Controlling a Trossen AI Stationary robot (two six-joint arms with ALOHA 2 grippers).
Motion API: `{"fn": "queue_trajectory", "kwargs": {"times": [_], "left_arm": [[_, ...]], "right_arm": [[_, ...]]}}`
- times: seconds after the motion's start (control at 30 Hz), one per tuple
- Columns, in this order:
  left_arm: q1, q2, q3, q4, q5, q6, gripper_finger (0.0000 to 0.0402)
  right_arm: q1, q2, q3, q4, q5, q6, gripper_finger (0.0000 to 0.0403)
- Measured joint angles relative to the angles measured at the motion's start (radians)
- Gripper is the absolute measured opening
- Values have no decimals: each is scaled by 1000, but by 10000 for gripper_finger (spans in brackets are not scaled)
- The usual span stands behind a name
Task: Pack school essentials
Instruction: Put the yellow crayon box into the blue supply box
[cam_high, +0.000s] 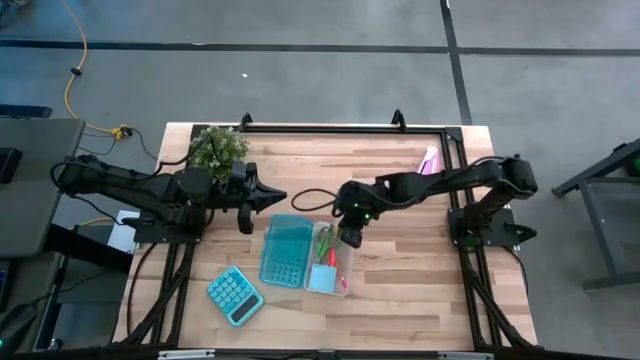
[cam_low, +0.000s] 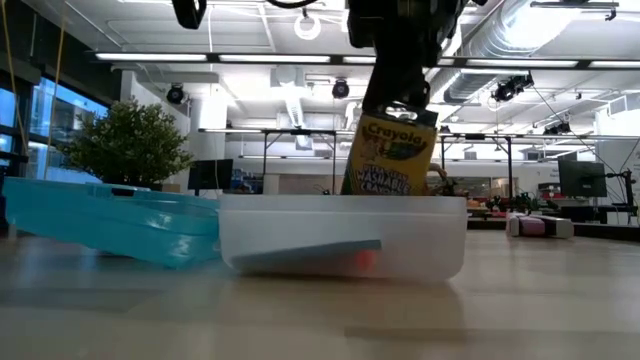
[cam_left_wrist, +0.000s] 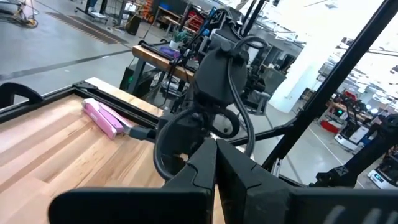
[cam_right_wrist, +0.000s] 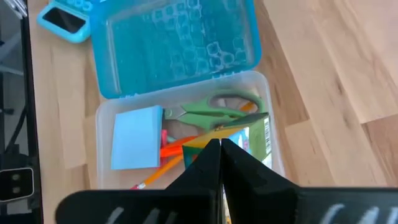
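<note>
Right claw (cam_low: 400, 95) pinched on the top of the yellow-green cardboard crayon box (cam_low: 390, 155), directly above the clear plastic pencil case (cam_low: 340, 240) near the middle of the wooden desk (cam_high: 400, 290). Box held nearly upright, long axis vertical, lower end dipped behind the case wall and so straight below the claw. Inside lay the green-handled scissors (cam_right_wrist: 214, 112), light-blue square note pad (cam_right_wrist: 135, 137) and thin orange pencils (cam_right_wrist: 177, 149). Left claw (cam_high: 262, 197) pressed together, idle beside the teal lid (cam_high: 285, 250), farther off.
</note>
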Motion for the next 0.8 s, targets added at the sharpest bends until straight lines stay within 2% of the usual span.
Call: {"fn": "queue_trajectory", "kwargs": {"times": [0.17,0.47,0.8], "left_arm": [[0,0,0,-1,-6,0,0],[0,0,0,-2,-7,0,0],[0,0,0,-2,-7,-10,0]], "right_arm": [[-5,3,0,-24,-1,-1,0],[39,84,0,20,-24,2,0],[50,135,0,41,-19,88,0]]}}
